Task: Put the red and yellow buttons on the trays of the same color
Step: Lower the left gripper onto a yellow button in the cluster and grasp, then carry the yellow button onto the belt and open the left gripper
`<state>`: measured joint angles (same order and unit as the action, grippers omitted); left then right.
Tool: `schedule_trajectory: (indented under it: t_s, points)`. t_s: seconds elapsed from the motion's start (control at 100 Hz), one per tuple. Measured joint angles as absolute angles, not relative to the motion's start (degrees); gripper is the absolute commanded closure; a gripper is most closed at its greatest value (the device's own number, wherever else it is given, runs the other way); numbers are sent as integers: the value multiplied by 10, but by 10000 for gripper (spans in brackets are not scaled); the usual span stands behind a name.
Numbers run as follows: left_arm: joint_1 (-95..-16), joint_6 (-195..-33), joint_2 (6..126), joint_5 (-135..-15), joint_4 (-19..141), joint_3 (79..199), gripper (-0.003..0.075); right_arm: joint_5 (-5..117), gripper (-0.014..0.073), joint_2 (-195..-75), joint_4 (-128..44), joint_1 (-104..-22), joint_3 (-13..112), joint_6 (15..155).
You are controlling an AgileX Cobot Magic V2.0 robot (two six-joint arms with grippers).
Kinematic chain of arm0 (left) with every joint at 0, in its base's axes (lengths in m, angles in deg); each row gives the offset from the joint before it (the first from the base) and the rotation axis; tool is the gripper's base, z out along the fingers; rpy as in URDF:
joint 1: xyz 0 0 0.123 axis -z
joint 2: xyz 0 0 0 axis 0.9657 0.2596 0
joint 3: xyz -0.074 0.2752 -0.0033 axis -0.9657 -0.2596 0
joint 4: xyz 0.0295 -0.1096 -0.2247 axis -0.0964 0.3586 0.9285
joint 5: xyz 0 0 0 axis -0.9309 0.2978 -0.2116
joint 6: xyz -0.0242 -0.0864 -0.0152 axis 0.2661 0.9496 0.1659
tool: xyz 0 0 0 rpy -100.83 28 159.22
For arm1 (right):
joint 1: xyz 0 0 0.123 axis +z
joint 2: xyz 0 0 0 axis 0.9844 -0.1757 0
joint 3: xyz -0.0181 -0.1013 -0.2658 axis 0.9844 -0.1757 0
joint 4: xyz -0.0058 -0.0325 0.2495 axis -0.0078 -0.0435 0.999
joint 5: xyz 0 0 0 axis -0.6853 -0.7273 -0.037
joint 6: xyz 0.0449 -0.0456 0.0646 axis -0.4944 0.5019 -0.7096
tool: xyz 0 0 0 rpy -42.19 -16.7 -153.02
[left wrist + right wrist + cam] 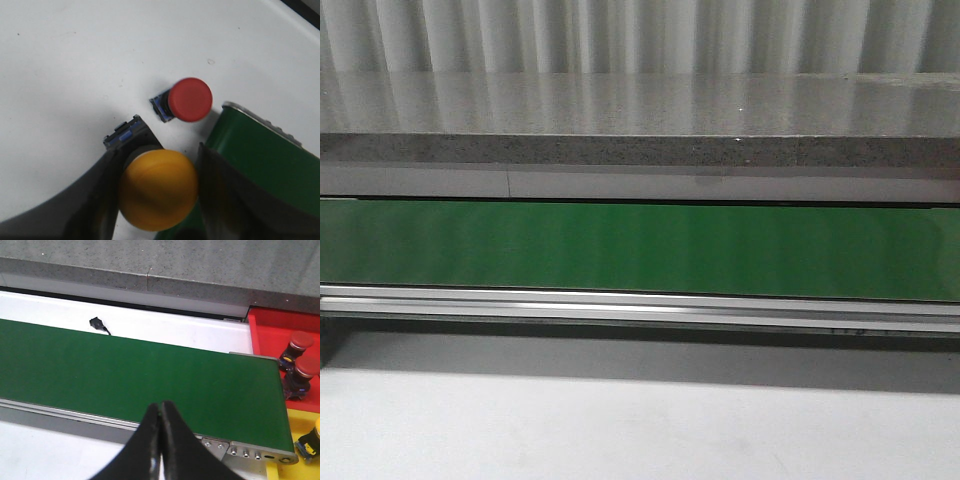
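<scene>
A long green conveyor belt (640,248) runs across the front view, edged along its near side by a silver metal rail (640,305). Behind it sits a speckled grey stone ledge (640,115) with a pale corrugated wall (640,35) above, and a white table (640,430) lies in front. In the right wrist view a small black object (97,323), too small to identify, rests on the white strip (150,325) between belt and ledge.
</scene>
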<state>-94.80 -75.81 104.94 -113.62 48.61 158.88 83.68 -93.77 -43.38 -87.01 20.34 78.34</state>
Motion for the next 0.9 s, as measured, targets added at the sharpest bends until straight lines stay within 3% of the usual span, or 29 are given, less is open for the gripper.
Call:
schedule_trajectory:
  t_s: [0.19,0.64,0.71,0.84,0.9]
  points:
    - [-907,-772,986,-1111,506,1529,492,837,659,-938,-434,-870,203,783]
    - [-820,-773,992,-1101,513,1500,483,837,659,-938,-434,-870,203,783]
    - [-820,-773,995,-1101,516,1500,426,837,659,-938,-434,-870,203,783]
    - [-819,-773,995,-1103,521,1500,207,837,659,-938,-434,-870,203,783]
    - [-819,-773,995,-1103,524,1500,158,837,659,-938,-434,-870,203,783]
